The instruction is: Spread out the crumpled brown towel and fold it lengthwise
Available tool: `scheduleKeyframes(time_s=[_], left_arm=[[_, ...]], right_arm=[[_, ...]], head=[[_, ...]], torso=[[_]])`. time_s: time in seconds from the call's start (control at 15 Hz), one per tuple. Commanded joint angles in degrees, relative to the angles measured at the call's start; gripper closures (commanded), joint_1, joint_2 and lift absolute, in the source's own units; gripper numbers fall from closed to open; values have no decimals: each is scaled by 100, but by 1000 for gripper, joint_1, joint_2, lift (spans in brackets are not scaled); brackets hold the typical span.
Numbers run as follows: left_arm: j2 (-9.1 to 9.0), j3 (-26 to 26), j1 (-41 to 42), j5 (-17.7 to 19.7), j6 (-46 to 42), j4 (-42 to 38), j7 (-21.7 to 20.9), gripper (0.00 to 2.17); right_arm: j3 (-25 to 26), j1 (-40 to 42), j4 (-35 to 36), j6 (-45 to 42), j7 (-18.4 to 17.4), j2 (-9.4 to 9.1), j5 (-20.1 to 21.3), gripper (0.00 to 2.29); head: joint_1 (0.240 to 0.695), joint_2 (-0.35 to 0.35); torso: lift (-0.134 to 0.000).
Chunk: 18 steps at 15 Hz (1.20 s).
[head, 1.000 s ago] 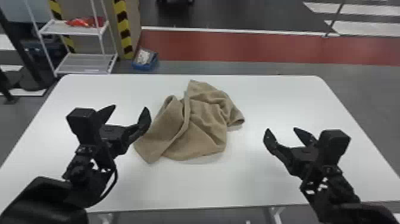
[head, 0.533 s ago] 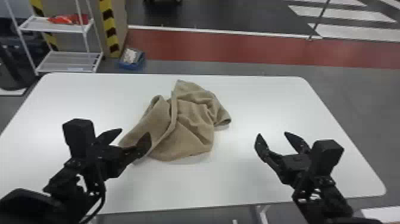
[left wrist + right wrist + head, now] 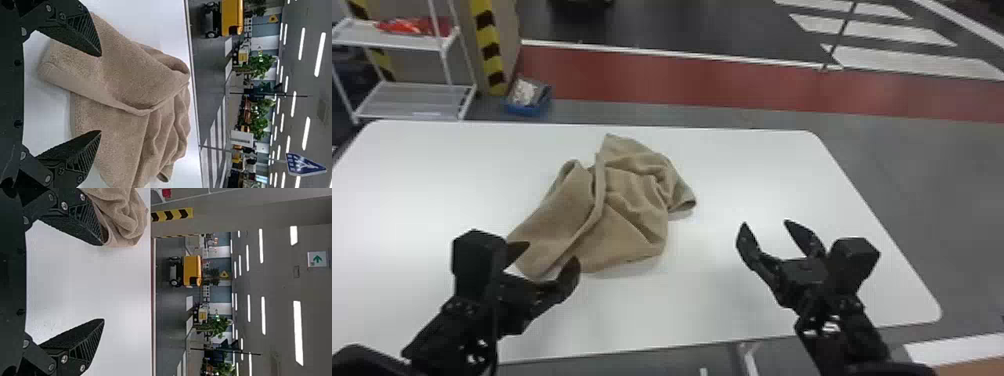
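Note:
In the head view my left gripper [image 3: 547,252] is open at the near left corner of the crumpled brown towel [image 3: 627,215], with nothing held. My right gripper [image 3: 764,230] stands open over the bare tabletop to the towel's right. The left wrist view has the towel [image 3: 129,82] spread beyond the open left gripper [image 3: 101,94], a folded-over layer with a raised hem running across it. From the right wrist, the open right gripper [image 3: 103,282] has the towel [image 3: 125,215] behind one finger.
The white table [image 3: 732,165] has rounded corners, and its near edge runs below both grippers. Past its far left corner stand a white shelf rack [image 3: 417,95] and a blue bin [image 3: 529,100] on the floor.
The head view has swung rightward, shifting the table and towel left in it. My left gripper now sits lower, by the towel's near left corner. Both grippers remain open.

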State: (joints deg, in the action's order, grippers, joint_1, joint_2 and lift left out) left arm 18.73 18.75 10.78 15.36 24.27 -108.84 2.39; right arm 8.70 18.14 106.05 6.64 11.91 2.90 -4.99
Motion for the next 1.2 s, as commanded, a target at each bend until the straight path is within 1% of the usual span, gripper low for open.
scheduleKeyframes(time_s=[0.0,0.27,0.4,0.47,0.73,0.8,0.93,1.0,1.13], left_arm=[[-10,24,-14,-183,-23,161,51,215],[26,-99,-14,-209,30,222,69,218],[26,-82,-14,-270,100,231,25,367],[17,-82,-14,-270,153,231,-11,394],[26,-38,-14,-262,381,179,-107,394],[26,-38,-14,-270,399,187,-116,454],[17,-47,-49,-270,575,187,-142,745],[8,-47,-76,-279,733,187,-186,1055],[-1,-64,-93,-279,750,205,-186,1085]], right_arm=[[0,-4,-23,-141,40,-9,-29,218],[-26,-65,-102,-229,40,-35,-90,215],[-44,-74,-129,-281,40,-35,-90,215],[-44,-74,-146,-334,40,-35,-99,215],[-18,-74,-199,-369,49,-26,-240,215],[-9,-74,-208,-404,40,-18,-284,215],[-9,-74,-208,-422,40,-18,-284,215],[-9,-74,-208,-440,49,-18,-301,215],[0,-39,-199,-527,40,-18,-328,215]], head=[[695,-186],[695,-166],[695,-157],[695,-153],[695,-157],[695,-163],[695,-166],[695,-167],[695,-167]], torso=[[-120],[-120],[-120],[-120],[-120],[-120],[-120],[-120],[-120]])
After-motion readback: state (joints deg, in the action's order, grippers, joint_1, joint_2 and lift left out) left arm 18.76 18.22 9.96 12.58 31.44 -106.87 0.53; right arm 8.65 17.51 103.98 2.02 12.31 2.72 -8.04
